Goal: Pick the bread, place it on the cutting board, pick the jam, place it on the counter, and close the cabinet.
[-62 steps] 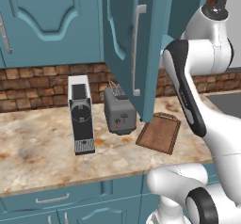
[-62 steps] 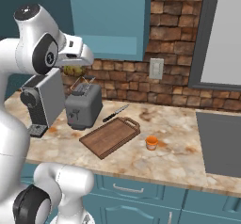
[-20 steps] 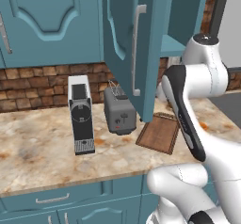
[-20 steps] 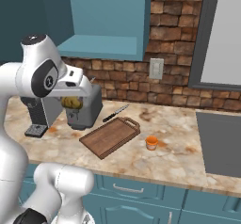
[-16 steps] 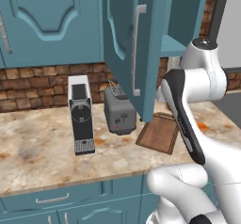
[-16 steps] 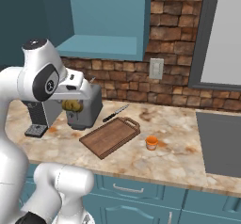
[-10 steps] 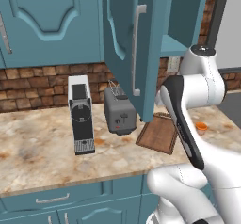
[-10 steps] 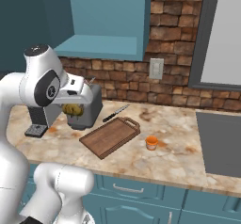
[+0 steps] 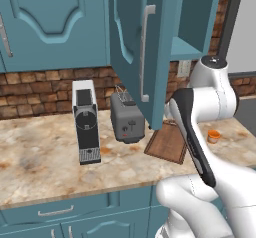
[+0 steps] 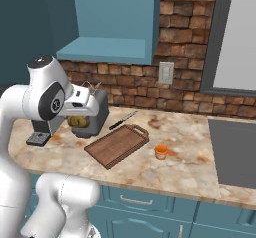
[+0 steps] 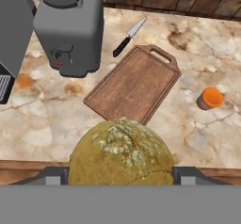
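Bun (image 11: 121,152) clamped between the jaws, hanging above the desk (image 11: 42,119) short of the board (image 11: 133,83). Looks light, crusty, squashable; a gentle squeeze across its widest part suits. Jam (image 11: 209,98) already on desk.

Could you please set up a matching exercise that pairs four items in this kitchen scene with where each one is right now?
Things:
1. small round yellowish-tan bread bun
2. tiny orange jam jar
3. black-handled kitchen knife
4. flat dark-brown wooden cutting board

Places:
A. on the beige marbled counter, right of the board
B. bare, beside the grey toaster
C. held between the fingers
D. between toaster and board's handle end

Pairs: 1-C, 2-A, 3-D, 4-B
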